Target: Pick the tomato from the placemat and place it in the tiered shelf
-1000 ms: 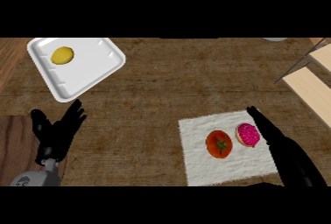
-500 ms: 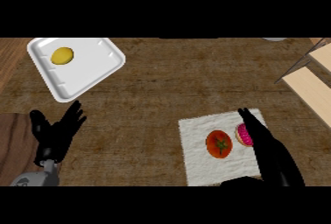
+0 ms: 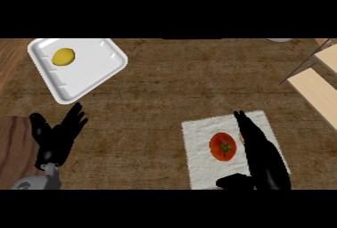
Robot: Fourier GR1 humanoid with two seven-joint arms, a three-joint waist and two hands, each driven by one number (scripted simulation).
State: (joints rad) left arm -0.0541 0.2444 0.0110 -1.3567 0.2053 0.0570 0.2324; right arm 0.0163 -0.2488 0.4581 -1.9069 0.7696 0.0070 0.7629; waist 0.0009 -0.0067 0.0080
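While your right hand (image 3: 262, 153) lies straight-fingered and empty just beside the tomato (image 3: 222, 146) on the white placemat (image 3: 201, 133), apparently not touching it, close it round the tomato before you lift.

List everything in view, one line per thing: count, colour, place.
counter: one, brown, fills the view
tray: one, white, upper left
round fruit: one, yellow, in the tray
placemat: one, white, lower right of centre
tomato: one, red with a green stem, on the placemat
tiered shelf: one, light wood, right edge, partly cut off
left robot hand: one, black, lower left, open, resting with fingers up
right robot hand: one, black, over the placemat's right side, beside the tomato, fingers straight
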